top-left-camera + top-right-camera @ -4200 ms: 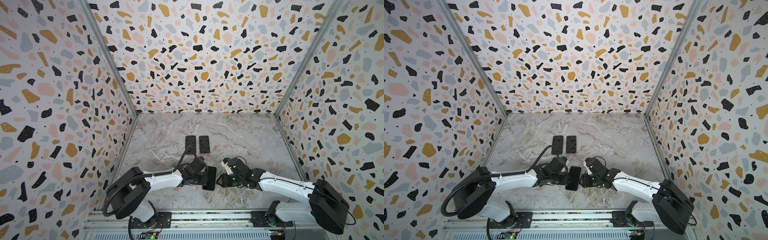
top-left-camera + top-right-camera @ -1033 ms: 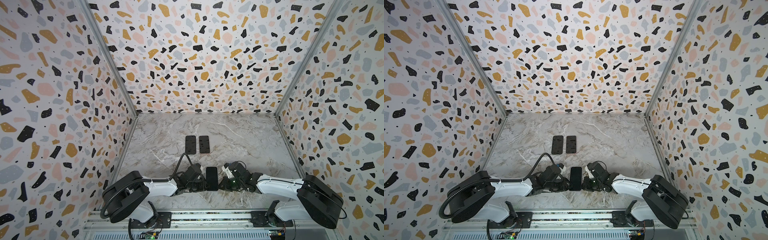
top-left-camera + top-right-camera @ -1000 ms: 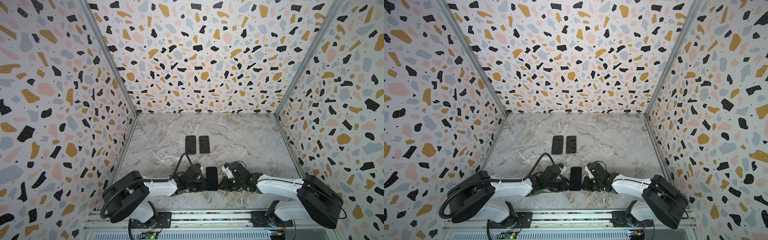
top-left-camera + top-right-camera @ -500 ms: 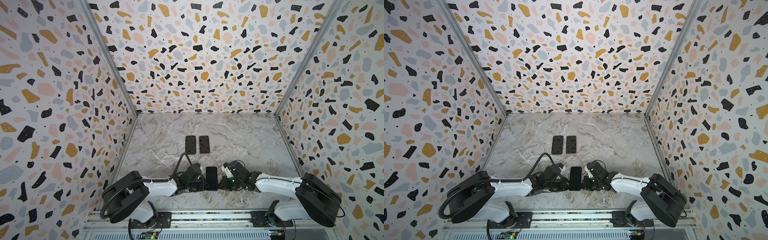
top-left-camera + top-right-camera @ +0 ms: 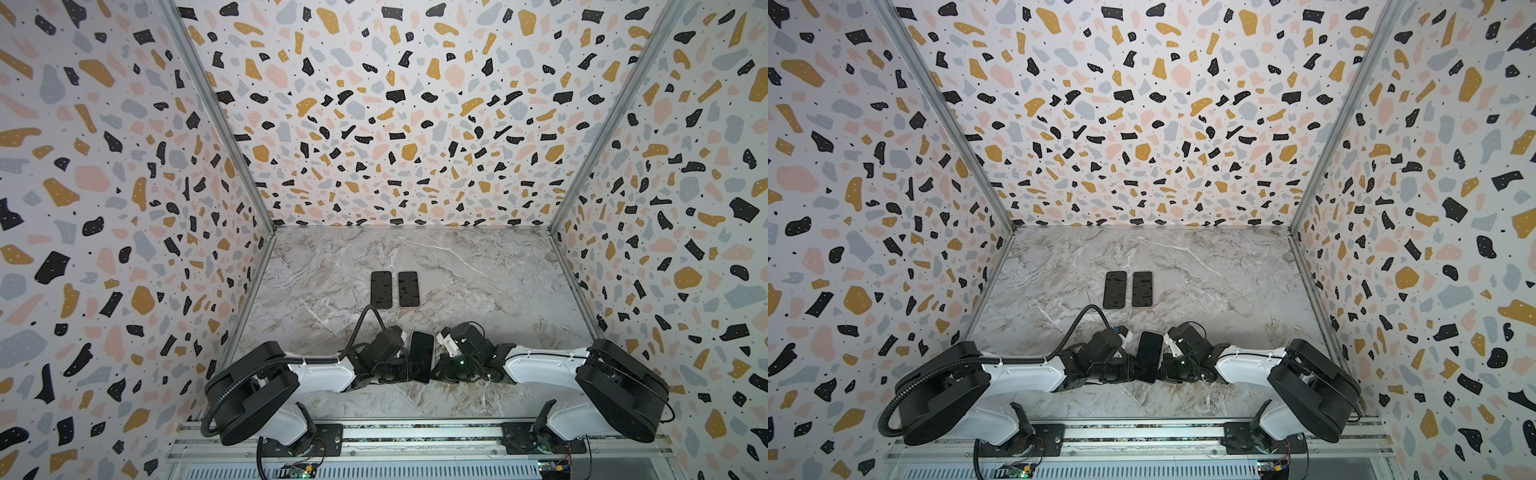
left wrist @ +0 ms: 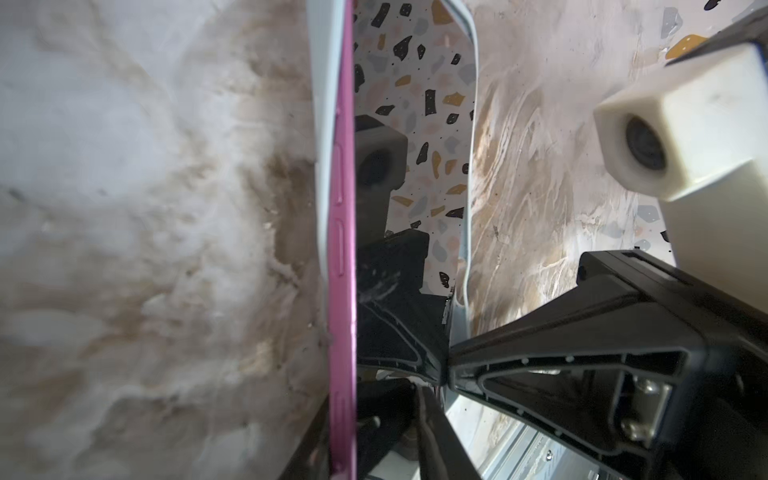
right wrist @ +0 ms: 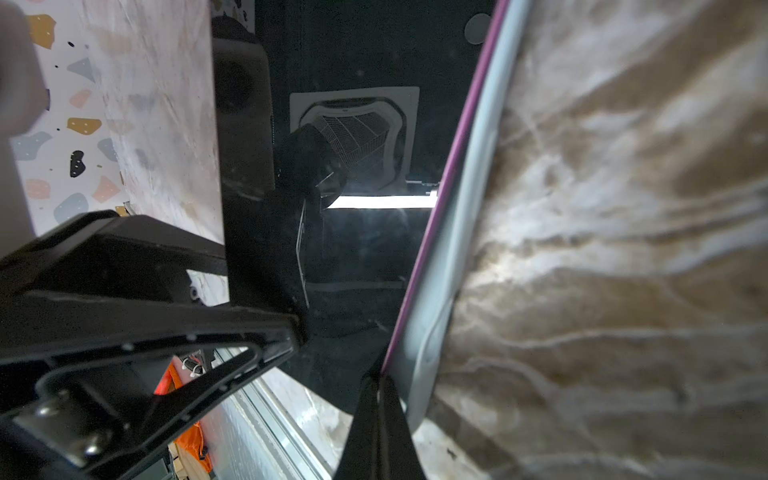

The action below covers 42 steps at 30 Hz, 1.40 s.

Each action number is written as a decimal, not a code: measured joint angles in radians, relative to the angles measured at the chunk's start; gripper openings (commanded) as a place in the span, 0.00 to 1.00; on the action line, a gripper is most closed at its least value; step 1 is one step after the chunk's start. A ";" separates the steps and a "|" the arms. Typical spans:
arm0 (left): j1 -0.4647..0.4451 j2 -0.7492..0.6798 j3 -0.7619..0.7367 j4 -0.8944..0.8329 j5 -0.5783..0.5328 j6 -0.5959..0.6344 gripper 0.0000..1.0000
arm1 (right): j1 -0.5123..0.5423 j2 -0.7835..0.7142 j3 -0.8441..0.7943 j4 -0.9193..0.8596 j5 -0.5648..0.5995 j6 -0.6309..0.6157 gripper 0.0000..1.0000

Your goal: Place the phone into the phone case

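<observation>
Phone [image 5: 422, 355], pink-edged: lay at lower centre in both top views, between the arms, near the table's [image 5: 478, 291] front. It sat inside the pale case [image 6: 320, 124], the rim hugging one long side; the opposite rim looked wavy, probably unseated. Left claw [image 5: 405, 369] was part-open and appeared clamped on the phone. Right claw [image 7: 376, 382] was fully closed and empty, its tip at the seam. Likely remaining: pressing in the last edge.

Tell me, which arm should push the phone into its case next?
Right, probably: the right gripper is shut with its tip against the phone, while the left gripper holds phone and case.
</observation>
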 measured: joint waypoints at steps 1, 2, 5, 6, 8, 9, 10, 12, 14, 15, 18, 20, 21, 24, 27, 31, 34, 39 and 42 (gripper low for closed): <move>0.000 0.000 0.000 0.000 0.000 0.003 0.31 | 0.001 -0.015 0.006 -0.016 0.007 -0.011 0.05; 0.000 -0.001 0.000 0.000 0.000 0.006 0.31 | 0.002 -0.027 0.015 -0.038 0.016 -0.021 0.07; -0.007 0.002 0.020 0.003 0.003 0.016 0.32 | 0.002 -0.085 0.037 -0.134 0.072 -0.059 0.14; -0.013 0.006 0.028 -0.004 0.003 0.020 0.34 | -0.001 -0.115 0.043 -0.161 0.088 -0.071 0.17; -0.019 0.005 0.037 -0.026 0.003 0.034 0.35 | -0.013 -0.176 0.063 -0.203 0.116 -0.088 0.19; -0.020 0.004 0.046 -0.045 0.003 0.041 0.36 | -0.021 -0.206 0.077 -0.218 0.126 -0.097 0.21; -0.021 0.004 0.054 -0.063 0.002 0.048 0.37 | -0.027 -0.227 0.092 -0.230 0.134 -0.104 0.22; -0.022 0.001 0.066 -0.100 0.000 0.063 0.39 | -0.037 -0.248 0.111 -0.233 0.145 -0.114 0.26; -0.024 -0.008 0.077 -0.138 -0.006 0.080 0.41 | -0.042 -0.249 0.113 -0.231 0.150 -0.122 0.29; -0.024 -0.013 0.084 -0.162 -0.009 0.089 0.42 | -0.044 -0.244 0.108 -0.230 0.149 -0.126 0.31; -0.024 -0.023 0.105 -0.229 -0.019 0.114 0.43 | -0.044 -0.211 0.083 -0.220 0.137 -0.132 0.37; -0.024 -0.030 0.116 -0.262 -0.024 0.124 0.42 | -0.044 -0.175 0.063 -0.213 0.122 -0.133 0.40; -0.024 -0.032 0.119 -0.272 -0.026 0.127 0.41 | -0.044 -0.154 0.053 -0.208 0.115 -0.133 0.40; -0.024 -0.032 0.124 -0.287 -0.026 0.132 0.38 | -0.044 -0.117 0.032 -0.199 0.092 -0.134 0.41; -0.026 -0.027 0.128 -0.288 -0.025 0.132 0.34 | -0.044 -0.108 0.031 -0.183 0.073 -0.137 0.41; -0.034 0.002 0.158 -0.291 -0.021 0.135 0.30 | -0.044 -0.097 0.031 -0.166 0.057 -0.143 0.42; -0.039 0.019 0.183 -0.292 -0.018 0.139 0.28 | -0.044 -0.092 0.031 -0.158 0.048 -0.148 0.43; -0.041 0.035 0.203 -0.305 -0.016 0.143 0.27 | -0.044 -0.092 0.031 -0.155 0.040 -0.153 0.45; -0.041 0.039 0.213 -0.320 -0.016 0.147 0.27 | -0.044 -0.092 0.031 -0.154 0.037 -0.154 0.46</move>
